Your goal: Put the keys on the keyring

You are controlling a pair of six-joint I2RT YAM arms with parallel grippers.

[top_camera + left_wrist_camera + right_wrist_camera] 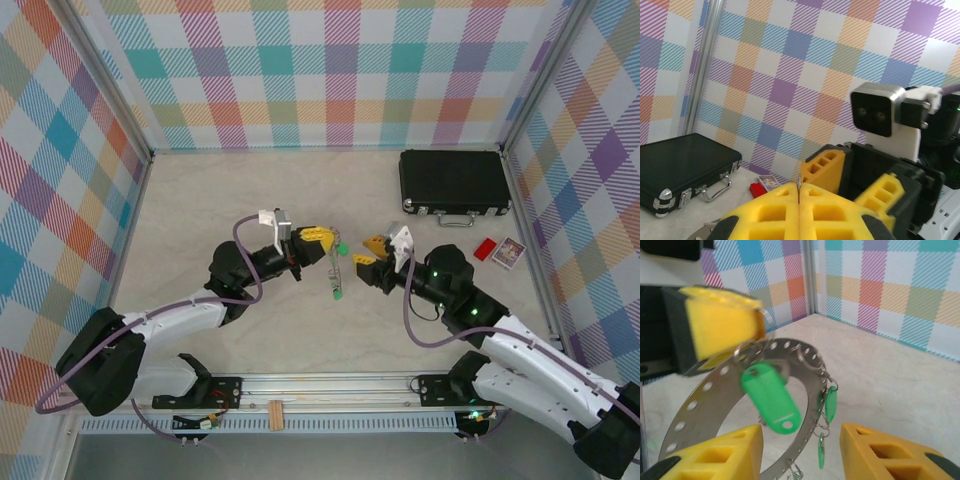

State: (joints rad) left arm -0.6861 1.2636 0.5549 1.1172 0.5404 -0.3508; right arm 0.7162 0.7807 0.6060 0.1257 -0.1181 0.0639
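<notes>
**Key Fitting: Right Tool Open at the Ring**

**Position of parts.** The left tool (318, 241) is closed on the keyring (692, 405). It pinches the flat grey band between its yellow pads (785, 212) and holds it roughly upright above the worktop (250, 190), between the two arms. The right tool (801, 436) stands just beside the ring, facing it, with its jaws apart and nothing gripped between them.

**State of the load.** In the right wrist view, a green-tagged key (771, 399) hangs from the upper arc of the ring, directly ahead of the gap between the right jaws. Further tagged keys (830, 402) hang from the far side of the band. The band carries a row of small holes along its length.

**Step in hand.** Judged from this layout, the near key is already on the ring and the right tool is moving in to grasp the ring itself.

**Next move.** The right tool needs to close on the band without catching the dangling tag. The left tool should hold its grip firm so the band does not swing. Whether more keys remain to be fitted cannot be told.

**Other items.** A black case (455, 183) lies at the far right of the worktop, well apart from the work.
</notes>
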